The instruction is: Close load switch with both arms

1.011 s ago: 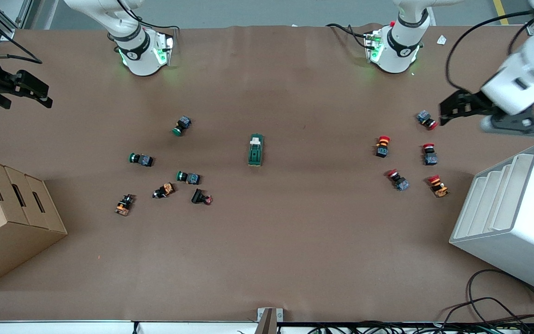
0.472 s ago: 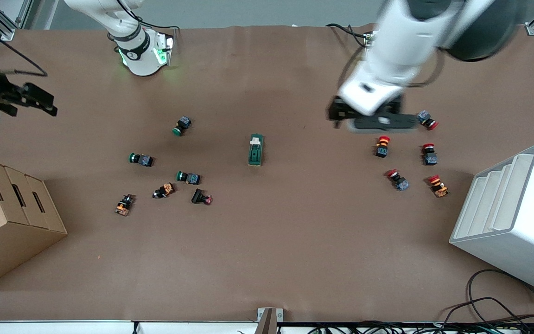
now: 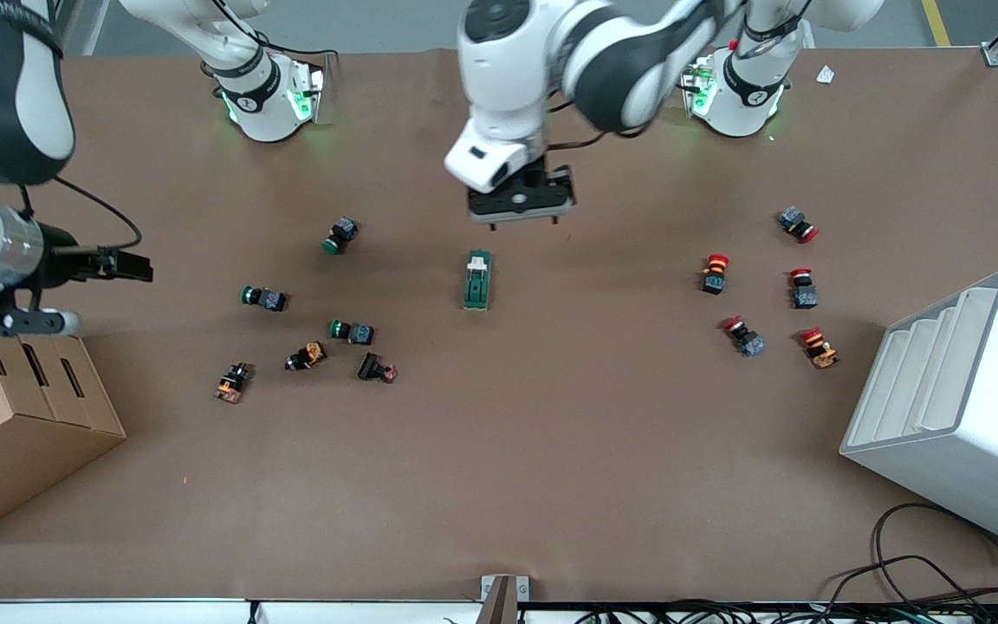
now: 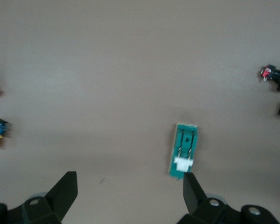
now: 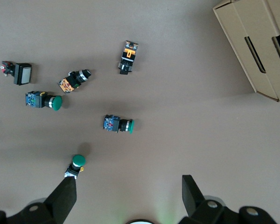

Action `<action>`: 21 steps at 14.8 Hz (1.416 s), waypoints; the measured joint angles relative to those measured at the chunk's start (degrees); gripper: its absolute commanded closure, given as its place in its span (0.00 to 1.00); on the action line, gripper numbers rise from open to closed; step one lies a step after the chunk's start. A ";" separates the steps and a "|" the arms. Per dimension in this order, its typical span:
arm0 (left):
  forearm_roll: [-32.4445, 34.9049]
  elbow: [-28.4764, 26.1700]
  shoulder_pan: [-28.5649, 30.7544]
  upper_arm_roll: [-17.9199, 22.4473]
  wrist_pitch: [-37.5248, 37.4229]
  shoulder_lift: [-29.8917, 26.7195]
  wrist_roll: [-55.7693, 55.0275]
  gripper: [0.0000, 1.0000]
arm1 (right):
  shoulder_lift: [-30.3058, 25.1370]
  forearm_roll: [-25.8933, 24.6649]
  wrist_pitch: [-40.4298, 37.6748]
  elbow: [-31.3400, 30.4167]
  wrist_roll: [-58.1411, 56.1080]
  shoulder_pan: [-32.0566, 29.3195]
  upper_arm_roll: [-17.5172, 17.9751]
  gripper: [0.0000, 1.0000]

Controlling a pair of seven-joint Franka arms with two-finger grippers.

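The load switch (image 3: 477, 280) lies flat near the middle of the bench (image 3: 499, 485), its long axis running 12 to 6 o'clock in the front view, with the cream lever (image 3: 478, 260) at the 12 o'clock end, pointing toward the robots' bases. It looks like a small, rigid plastic block, probably light enough to skid on the smooth brown covering if pushed from one side only, so one end effector would best pinch the green body across its long flanks while the other presses the lever; the lever looks like the fragile part and should not be gripped hard. The left end effector (image 3: 519, 201) hovers just past the switch's lever end, fingers spread wide and holding nothing, as the left wrist view shows the switch (image 4: 184, 156) lying close by one finger (image 4: 196, 196). The right end effector (image 3: 122, 264) hangs over the right arm's end of the bench, above the edge of the cardboard box (image 3: 22, 425), also released and empty; its exact height is hard to judge. Green-capped push-buttons (image 3: 352, 330) lie scattered at the switch's 9 o'clock, red-capped ones (image 3: 716, 272) at its 3 o'clock, all well apart from it, and a white slotted rack (image 3: 967, 407) stands at the left arm's end.
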 measured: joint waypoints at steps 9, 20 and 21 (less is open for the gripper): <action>22.97 -0.07 -11.78 0.05 6.47 15.73 -28.54 0.00 | 0.68 8.02 7.78 -6.35 24.26 9.42 1.24 0.00; 54.22 -4.95 -16.16 0.05 7.28 25.51 -60.52 0.01 | 8.36 15.11 43.30 -20.05 63.34 36.12 2.02 0.00; 56.65 -5.49 -16.24 0.03 7.28 26.00 -62.99 0.00 | 9.66 15.11 45.39 -20.05 65.05 37.65 2.02 0.00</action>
